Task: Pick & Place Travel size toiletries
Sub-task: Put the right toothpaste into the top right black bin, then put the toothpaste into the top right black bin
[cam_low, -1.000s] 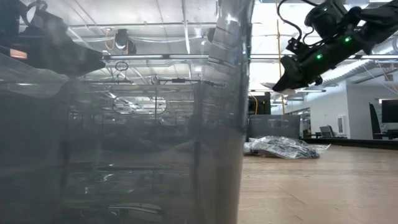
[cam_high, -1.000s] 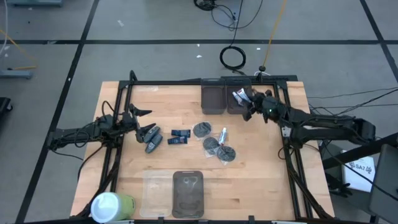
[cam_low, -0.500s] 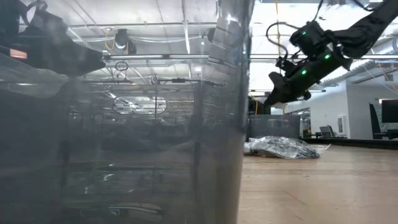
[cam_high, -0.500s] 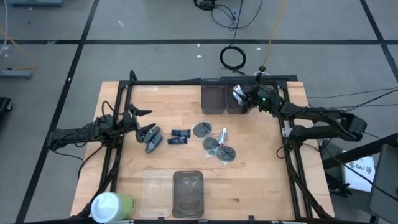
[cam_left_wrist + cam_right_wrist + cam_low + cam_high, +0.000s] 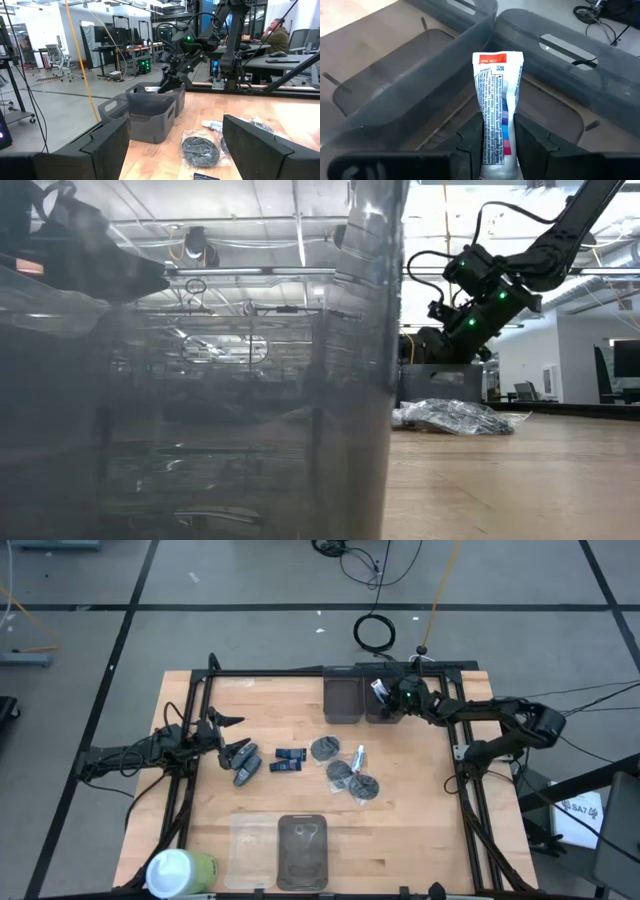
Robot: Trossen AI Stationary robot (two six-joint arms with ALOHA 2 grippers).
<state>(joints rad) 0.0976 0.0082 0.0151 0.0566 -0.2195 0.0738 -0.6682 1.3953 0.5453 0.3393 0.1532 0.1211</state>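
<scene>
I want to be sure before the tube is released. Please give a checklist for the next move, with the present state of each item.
1. Right tool shut on white tube: ok.
2. Tube above the right bin, not the left bin: ok.
3. Tube low enough inside the bin: cannot tell.
4. Left tool open and waiting, away from the bins: ok.
5. Bin floor below the tube free: ok.

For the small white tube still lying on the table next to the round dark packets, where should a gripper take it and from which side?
Judging by the high view, grip the white tube across its narrow middle, coming straight down from above. It lies flat, long axis roughly front to back, with round packets close by, so the fingers should close across its width, where bare table seems to leave room.
</scene>
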